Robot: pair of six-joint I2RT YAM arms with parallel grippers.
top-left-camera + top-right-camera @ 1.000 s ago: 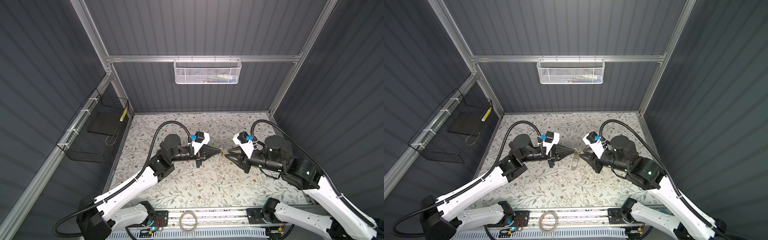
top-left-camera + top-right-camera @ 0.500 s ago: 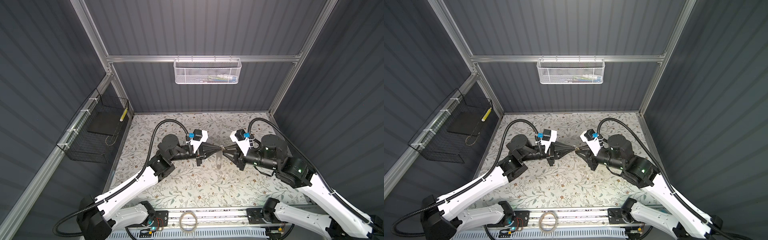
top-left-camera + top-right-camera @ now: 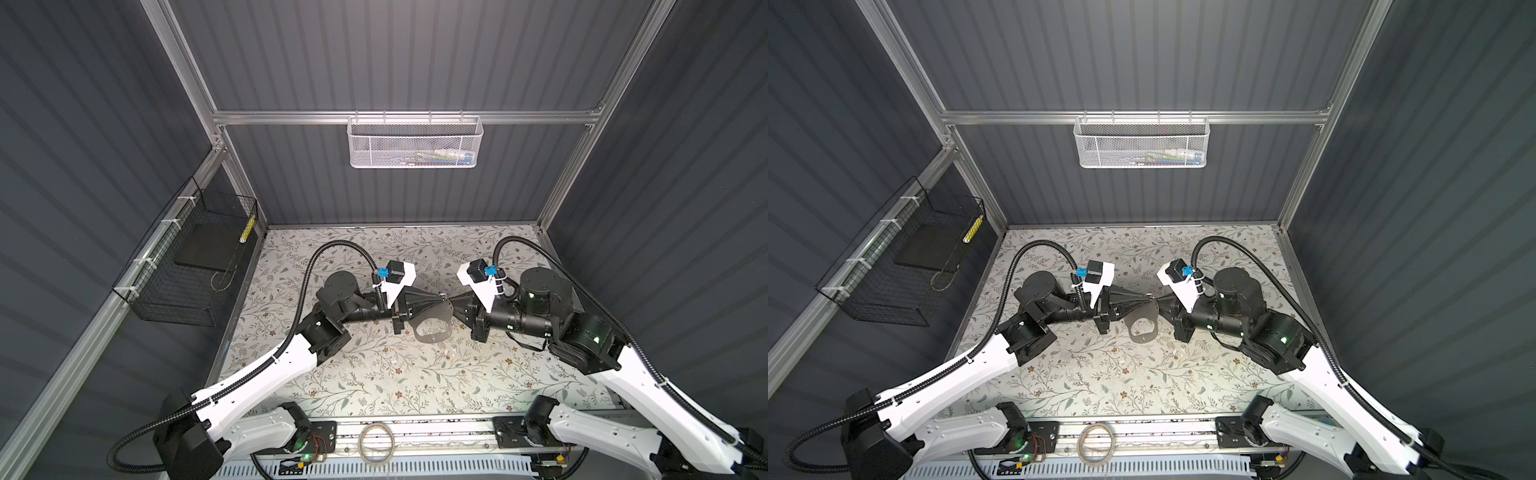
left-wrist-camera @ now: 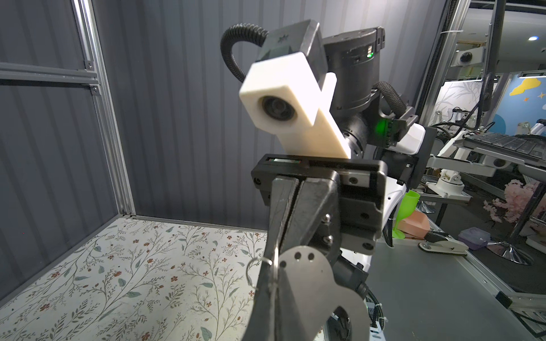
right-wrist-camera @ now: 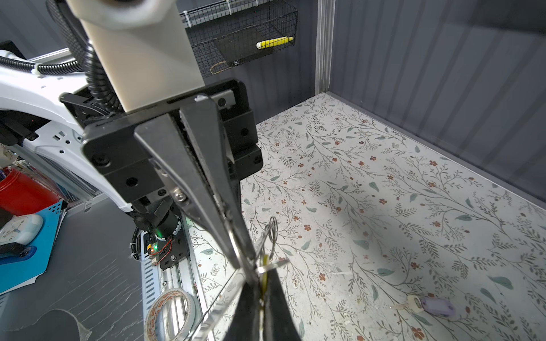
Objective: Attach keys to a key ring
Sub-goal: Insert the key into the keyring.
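Both grippers meet tip to tip above the middle of the floral table. My left gripper [image 3: 441, 297] [image 3: 1148, 297] [image 4: 273, 265] is shut on the thin wire loop at the narrow end of the key ring. That key ring [image 3: 430, 311] [image 3: 1138, 312] [image 4: 310, 280] is a flat grey plate hanging below the tips. My right gripper [image 3: 451, 298] [image 3: 1158, 298] [image 5: 263, 274] is shut, with a sliver of the yellow key [image 5: 265, 282] between its fingers. The lilac key [image 5: 437, 307] lies on the table, apart from both grippers.
A tan tape roll [image 3: 376, 442] [image 5: 168, 313] lies on the front rail. A black wire basket [image 3: 187, 274] hangs on the left wall. A white mesh basket [image 3: 415, 143] hangs on the back wall.
My right gripper has moved left to the left gripper's tip and shut there. The hanging key ring has turned its flat face more toward the top views.
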